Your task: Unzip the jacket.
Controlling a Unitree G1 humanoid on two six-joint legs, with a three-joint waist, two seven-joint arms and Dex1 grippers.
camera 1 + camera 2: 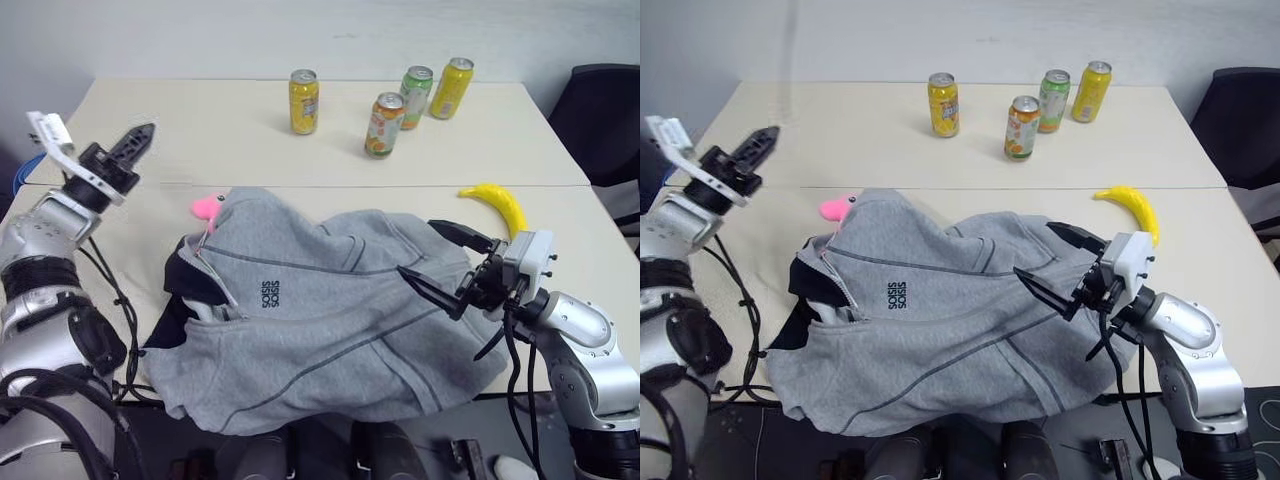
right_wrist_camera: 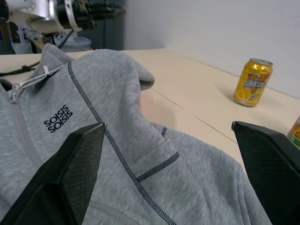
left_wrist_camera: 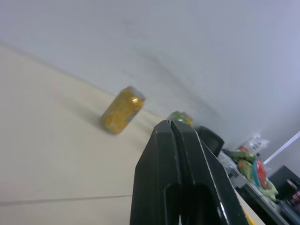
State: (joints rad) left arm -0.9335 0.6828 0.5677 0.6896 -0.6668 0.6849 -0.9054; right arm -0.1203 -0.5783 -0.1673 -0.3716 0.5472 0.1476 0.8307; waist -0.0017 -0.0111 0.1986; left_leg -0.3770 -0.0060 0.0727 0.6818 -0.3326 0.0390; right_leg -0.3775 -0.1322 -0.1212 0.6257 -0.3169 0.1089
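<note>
Honestly, my left gripper (image 1: 140,138) is pinched empty above the table; the right gripper (image 1: 432,255) gapes wide. Zip looks barely started, perhaps, so next I must reach its pull (image 2: 29,80).

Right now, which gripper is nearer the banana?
Right. The right gripper hovers over the jacket, just short of the banana. The left gripper is raised across the table, far from it.

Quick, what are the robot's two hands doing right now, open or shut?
Left hand: shut, holding nothing, raised above the table.
Right hand: open, empty, over the jacket.
</note>
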